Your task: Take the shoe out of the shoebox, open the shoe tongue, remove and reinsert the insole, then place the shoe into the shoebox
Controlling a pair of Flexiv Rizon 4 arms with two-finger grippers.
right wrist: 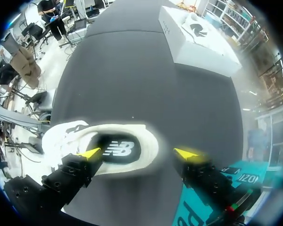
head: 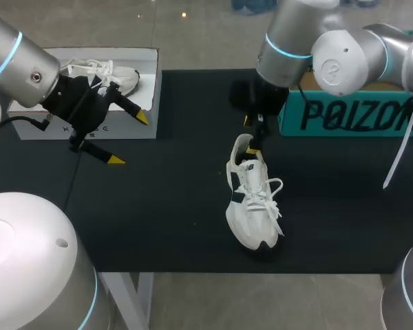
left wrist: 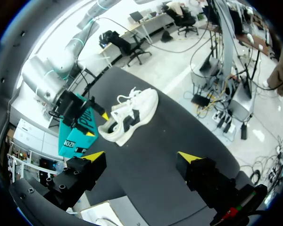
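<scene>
A white shoe with a dark heel patch lies on the black mat, heel toward the far side. My right gripper hangs open just over that heel. In the right wrist view the heel sits under and between the spread fingers of the right gripper, closer to one finger, and nothing is clamped. My left gripper is open and empty at the left, in front of the white shoebox. The left wrist view has the shoe well ahead of the left gripper.
A second white shoe lies inside the white shoebox, which appears as the white shoebox in the right wrist view. A teal box stands at the back right, beside my right arm. A white strap hangs by it.
</scene>
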